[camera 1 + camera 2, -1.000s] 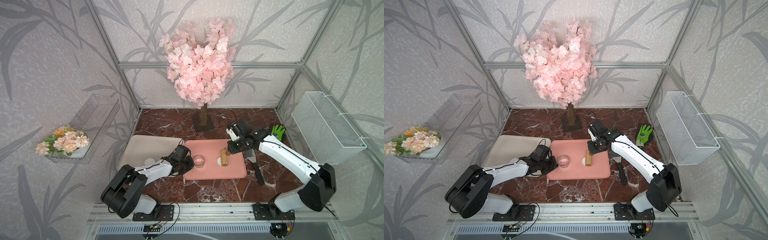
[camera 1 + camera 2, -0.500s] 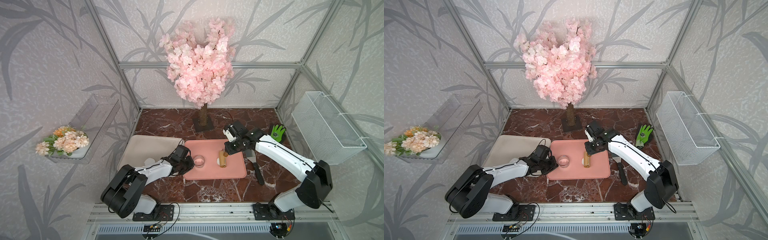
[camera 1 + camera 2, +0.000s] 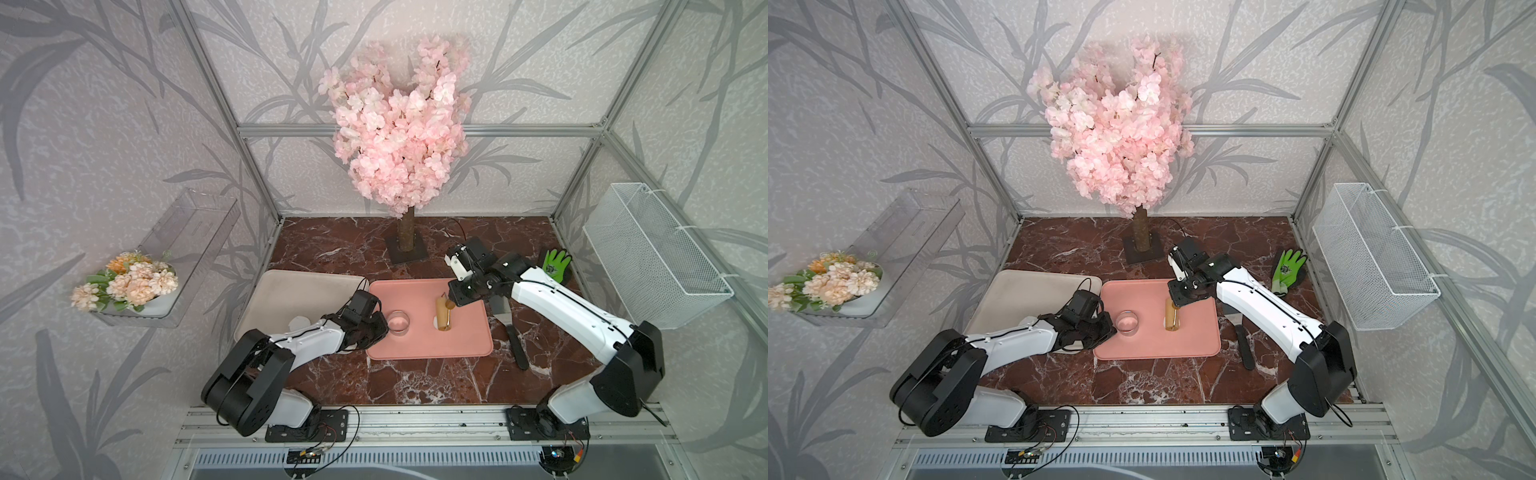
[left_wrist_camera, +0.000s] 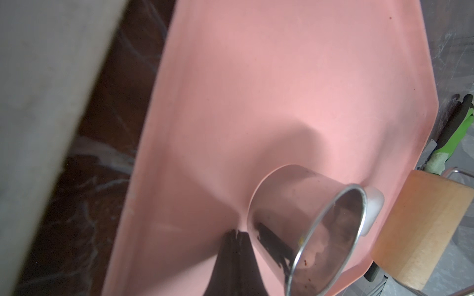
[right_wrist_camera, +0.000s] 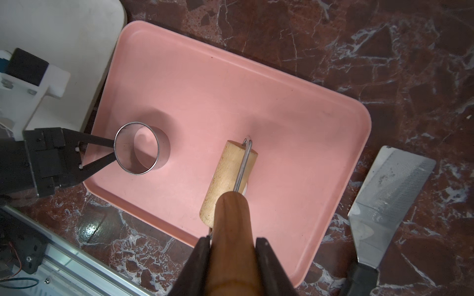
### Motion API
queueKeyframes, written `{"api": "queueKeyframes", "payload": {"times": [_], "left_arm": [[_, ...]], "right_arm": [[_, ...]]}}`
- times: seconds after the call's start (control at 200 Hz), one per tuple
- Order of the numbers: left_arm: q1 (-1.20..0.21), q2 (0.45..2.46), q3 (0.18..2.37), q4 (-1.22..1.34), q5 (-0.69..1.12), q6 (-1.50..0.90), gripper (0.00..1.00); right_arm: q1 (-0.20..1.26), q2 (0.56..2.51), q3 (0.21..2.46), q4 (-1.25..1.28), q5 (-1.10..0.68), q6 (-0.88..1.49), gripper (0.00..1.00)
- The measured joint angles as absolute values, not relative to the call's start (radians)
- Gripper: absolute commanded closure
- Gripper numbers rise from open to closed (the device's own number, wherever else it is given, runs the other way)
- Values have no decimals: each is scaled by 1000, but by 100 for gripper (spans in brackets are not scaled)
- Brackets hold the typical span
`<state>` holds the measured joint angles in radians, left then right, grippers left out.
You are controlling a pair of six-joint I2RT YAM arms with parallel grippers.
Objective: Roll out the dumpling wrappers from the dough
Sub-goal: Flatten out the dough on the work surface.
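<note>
A dark red marble tabletop (image 3: 415, 382) carries a beige rectangular tray (image 3: 299, 291) and, just beside it, a pink rectangular plastic tray (image 3: 419, 345). The right gripper (image 5: 232, 241) is clamped on the brown handle of the tan wooden rolling pin (image 5: 225, 174). The left gripper (image 5: 112, 147) has its jaws together at the wall of the shiny round metal ring cutter (image 5: 163, 151) on the pink tray, though I cannot tell whether they pinch it. The small white dough (image 5: 245, 189) lies on the pink tray under the roller with only an edge showing, and a thin white round dumpling wrapper (image 3: 299, 323) rests on the beige tray beside the left arm.
</note>
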<state>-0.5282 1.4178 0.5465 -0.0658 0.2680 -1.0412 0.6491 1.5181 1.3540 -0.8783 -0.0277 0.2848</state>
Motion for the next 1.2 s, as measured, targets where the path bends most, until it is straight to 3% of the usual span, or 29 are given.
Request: {"api": "queueKeyframes", "payload": {"times": [1.2], "left_arm": [[-528, 1422, 545, -54, 275, -1048, 100]], "right_arm": [[661, 1544, 1315, -814, -7, 294, 100]]}}
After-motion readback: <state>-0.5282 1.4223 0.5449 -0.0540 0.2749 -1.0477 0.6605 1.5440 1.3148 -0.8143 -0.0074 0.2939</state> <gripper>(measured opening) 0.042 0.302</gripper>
